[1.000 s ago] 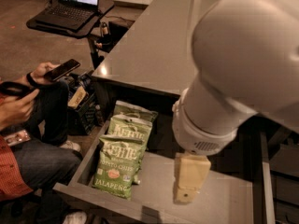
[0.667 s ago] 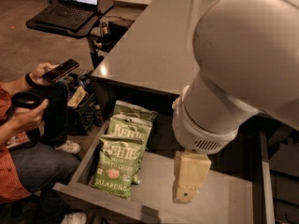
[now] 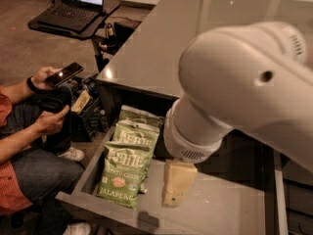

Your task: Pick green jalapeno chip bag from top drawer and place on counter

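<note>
Over the drawer (image 3: 230,214) floor, my gripper (image 3: 172,199) hangs just beside the jalapeno bag (image 3: 121,173). Can't tell gripper state.

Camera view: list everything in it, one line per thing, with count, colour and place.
green jalapeno chip bag: 1, green, frontmost at the drawer's left side
second green chip bag: 1, green, partly under the front bag
third green chip bag: 1, green, furthest back, mostly covered
top drawer: 1, dark grey, pulled open under the counter
counter: 1, dark grey, glossy, upper centre
laptop: 1, black, open, top left
laptop stand: 1, black, under the laptop
phone: 1, black, in the person's hand
seated person: 1, orange shirt, jeans, left edge
robot arm: 1, white, right foreground
gripper: 1, tan, over the drawer floor, right of the bags
</note>
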### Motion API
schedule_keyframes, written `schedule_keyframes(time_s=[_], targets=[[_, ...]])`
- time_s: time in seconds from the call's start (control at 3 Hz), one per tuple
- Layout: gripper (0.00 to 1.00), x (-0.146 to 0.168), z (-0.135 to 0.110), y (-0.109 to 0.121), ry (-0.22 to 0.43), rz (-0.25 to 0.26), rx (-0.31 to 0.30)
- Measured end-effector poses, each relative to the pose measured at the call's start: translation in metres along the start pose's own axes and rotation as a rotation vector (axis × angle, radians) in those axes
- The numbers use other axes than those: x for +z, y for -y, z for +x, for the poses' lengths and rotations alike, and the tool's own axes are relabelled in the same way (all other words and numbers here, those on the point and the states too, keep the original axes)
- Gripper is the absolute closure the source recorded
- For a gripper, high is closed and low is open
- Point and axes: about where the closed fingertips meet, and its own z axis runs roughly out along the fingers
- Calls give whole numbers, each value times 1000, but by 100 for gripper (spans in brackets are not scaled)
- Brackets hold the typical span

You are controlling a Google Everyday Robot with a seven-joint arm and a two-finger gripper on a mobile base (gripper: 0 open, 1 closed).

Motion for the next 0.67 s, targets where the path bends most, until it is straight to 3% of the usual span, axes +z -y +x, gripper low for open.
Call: schedule_keyframes(time_s=[0.33,0.67], targets=[[0,58,-23,21,12,-8,5],[0,61,-23,21,14,-16,8]])
